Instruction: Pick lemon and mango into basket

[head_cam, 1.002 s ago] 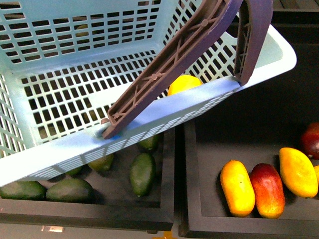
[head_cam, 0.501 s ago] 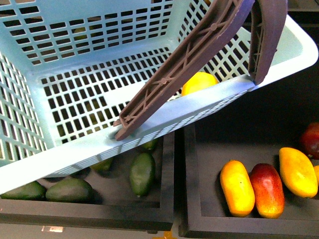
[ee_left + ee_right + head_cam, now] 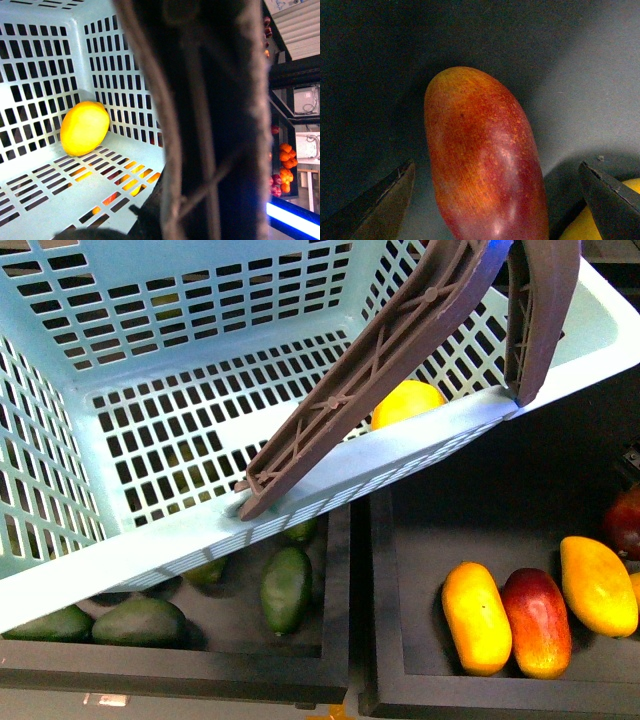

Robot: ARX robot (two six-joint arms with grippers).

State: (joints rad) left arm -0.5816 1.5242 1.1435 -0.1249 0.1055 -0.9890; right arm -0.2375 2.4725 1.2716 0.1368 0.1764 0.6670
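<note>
The turquoise basket [image 3: 180,540] hangs tilted over the left bin, and its brown handle [image 3: 380,370] crosses the front view. My left gripper [image 3: 155,222] is shut on that handle, which fills most of the left wrist view and hides the fingers. The yellow lemon [image 3: 405,402] lies inside the basket against its slotted wall [image 3: 84,127]. In the right wrist view my right gripper [image 3: 496,165] is open, with one finger on each side of a dark red mango [image 3: 480,160] and not touching it. A dark red mango [image 3: 626,522] shows at the right edge of the front view.
The right black bin [image 3: 440,695] also holds two yellow mangoes [image 3: 477,617] [image 3: 597,585] with a red one [image 3: 537,622] between them. Several green avocados [image 3: 285,588] lie in the left bin under the basket. A yellow fruit [image 3: 587,227] lies beside the red mango.
The basket has shifted to the right and tilted further, and the lemon inside it has moved right with it. The fruit in the bins has not moved.
</note>
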